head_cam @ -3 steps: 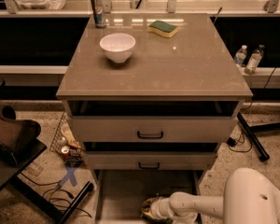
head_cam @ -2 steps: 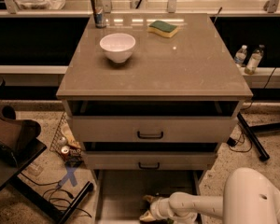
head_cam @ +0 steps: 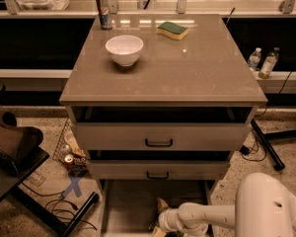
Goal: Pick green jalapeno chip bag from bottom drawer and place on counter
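Observation:
The bottom drawer (head_cam: 126,204) is pulled wide open at the foot of the cabinet, showing its flat grey floor. My gripper (head_cam: 160,215) reaches from the white arm (head_cam: 212,215) at the lower right into this drawer, low over its floor near the frame's bottom edge. The green jalapeno chip bag is not plainly in view; the gripper and the frame edge hide that spot. The counter (head_cam: 187,68) is the broad grey-beige cabinet top above.
On the counter stand a white bowl (head_cam: 124,49), a can (head_cam: 103,10) and a green-and-yellow sponge (head_cam: 172,30). Two upper drawers with black handles (head_cam: 158,143) are slightly ajar. A dark chair (head_cam: 10,147) and cables lie at the left, bottles (head_cam: 262,63) at the right.
The gripper has opened wider and risen very slightly inside the bottom drawer. Nothing else has moved.

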Controlling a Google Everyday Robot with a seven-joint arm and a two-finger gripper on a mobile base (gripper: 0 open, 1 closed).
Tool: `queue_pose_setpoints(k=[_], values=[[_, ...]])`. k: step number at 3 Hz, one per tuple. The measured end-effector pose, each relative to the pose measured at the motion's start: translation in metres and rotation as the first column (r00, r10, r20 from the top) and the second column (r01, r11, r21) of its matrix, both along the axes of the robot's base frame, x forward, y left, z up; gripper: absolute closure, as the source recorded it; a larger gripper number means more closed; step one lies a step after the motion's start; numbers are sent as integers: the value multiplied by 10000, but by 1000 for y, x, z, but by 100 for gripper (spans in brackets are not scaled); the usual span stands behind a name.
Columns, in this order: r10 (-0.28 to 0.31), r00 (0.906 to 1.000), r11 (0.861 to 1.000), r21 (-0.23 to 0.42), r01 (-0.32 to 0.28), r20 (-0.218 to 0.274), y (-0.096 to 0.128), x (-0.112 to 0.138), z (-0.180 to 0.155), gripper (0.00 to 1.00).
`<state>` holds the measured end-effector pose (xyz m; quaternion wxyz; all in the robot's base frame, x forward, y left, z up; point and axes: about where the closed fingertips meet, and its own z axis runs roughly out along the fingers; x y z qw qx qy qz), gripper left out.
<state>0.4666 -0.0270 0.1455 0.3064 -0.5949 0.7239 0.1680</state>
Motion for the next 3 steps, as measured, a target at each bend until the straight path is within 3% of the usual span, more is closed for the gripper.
queue_pose_setpoints(k=[1, 3], values=[[-480, 9988, 9936, -1025, 481, 31, -25, 0, 33, 0], [-347, 9994, 9931, -1115, 349, 37, -21, -5, 27, 0]])
